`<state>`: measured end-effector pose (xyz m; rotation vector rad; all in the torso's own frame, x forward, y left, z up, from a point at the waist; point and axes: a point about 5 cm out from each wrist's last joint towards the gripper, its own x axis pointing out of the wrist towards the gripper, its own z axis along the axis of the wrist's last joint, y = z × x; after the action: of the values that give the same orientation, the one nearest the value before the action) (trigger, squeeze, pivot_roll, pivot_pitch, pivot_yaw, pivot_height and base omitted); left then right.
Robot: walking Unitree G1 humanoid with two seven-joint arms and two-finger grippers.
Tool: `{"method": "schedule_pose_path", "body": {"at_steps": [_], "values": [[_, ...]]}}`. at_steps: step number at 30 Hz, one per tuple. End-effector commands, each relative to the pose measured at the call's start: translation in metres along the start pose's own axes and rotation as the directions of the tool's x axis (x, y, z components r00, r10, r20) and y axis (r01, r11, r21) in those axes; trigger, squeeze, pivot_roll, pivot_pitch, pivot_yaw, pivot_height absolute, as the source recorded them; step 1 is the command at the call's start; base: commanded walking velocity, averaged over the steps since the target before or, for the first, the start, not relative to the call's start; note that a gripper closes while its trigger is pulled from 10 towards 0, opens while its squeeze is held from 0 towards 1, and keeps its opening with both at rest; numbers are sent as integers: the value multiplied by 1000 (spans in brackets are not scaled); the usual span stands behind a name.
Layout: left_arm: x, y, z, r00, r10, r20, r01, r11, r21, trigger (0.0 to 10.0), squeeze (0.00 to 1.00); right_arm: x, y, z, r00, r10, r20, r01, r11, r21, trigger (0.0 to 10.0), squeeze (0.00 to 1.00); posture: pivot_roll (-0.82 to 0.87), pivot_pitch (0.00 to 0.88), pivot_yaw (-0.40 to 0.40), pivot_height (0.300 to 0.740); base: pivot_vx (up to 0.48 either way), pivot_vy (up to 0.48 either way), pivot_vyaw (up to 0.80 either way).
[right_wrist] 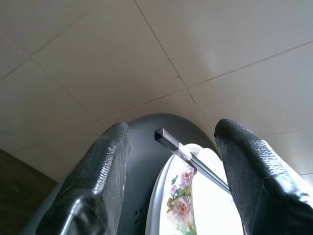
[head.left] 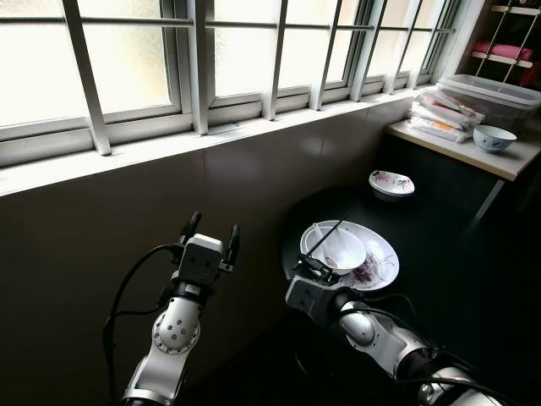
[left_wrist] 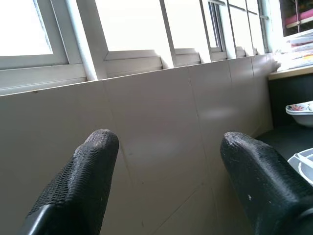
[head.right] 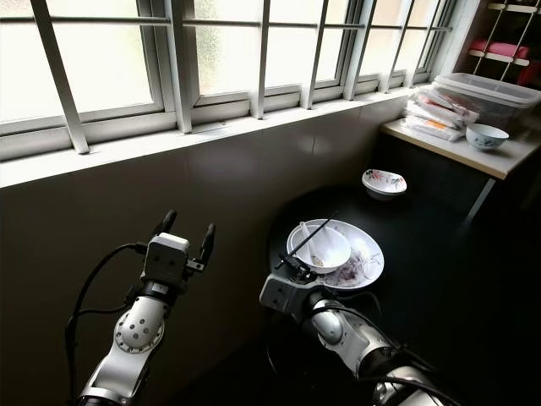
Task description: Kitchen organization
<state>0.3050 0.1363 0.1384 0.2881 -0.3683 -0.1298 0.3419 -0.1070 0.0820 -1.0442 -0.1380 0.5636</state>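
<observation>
On the dark round table (head.left: 439,245) lies a white flowered plate (head.left: 382,262) carrying a white bowl (head.left: 342,251), with black chopsticks (head.left: 325,239) and a spoon resting in it. My right gripper (head.left: 309,269) sits low at the plate's near-left rim, open. In the right wrist view the chopstick end (right_wrist: 188,157) lies between its fingers (right_wrist: 105,166), untouched. My left gripper (head.left: 212,230) is raised before the tiled wall, left of the table, open and empty. A small flowered bowl (head.left: 391,183) stands further back on the table.
A tiled wall (head.left: 101,245) under a barred window (head.left: 254,51) runs along the left and back. At the back right, a wooden counter (head.left: 507,161) holds a blue-patterned bowl (head.left: 494,137), packets and a clear plastic box (head.left: 486,91).
</observation>
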Motion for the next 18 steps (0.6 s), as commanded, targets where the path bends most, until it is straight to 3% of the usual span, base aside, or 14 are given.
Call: {"method": "schedule_pose_path", "body": {"at_steps": [1, 8, 18], "values": [[3, -2, 2, 1000, -9, 7, 9, 1000, 3, 10000, 0, 3, -3, -1, 1000, 7, -4, -7, 999, -44, 10000, 0, 124, 0, -79, 740, 0, 0, 0], [3, -4, 1, 1000, -14, 4, 14, 1000, 0, 10000, 0, 11, -2, 4, 1000, 23, -22, -24, 999, -49, 10000, 0, 138, 0, -83, 740, 0, 0, 0], [0, 2, 0, 1000, 3, -1, -3, 1000, 14, 10000, 0, 16, 7, 8, 997, 60, -45, -66, 987, -147, 10000, 0, 173, 0, -101, 740, 0, 0, 0]]}}
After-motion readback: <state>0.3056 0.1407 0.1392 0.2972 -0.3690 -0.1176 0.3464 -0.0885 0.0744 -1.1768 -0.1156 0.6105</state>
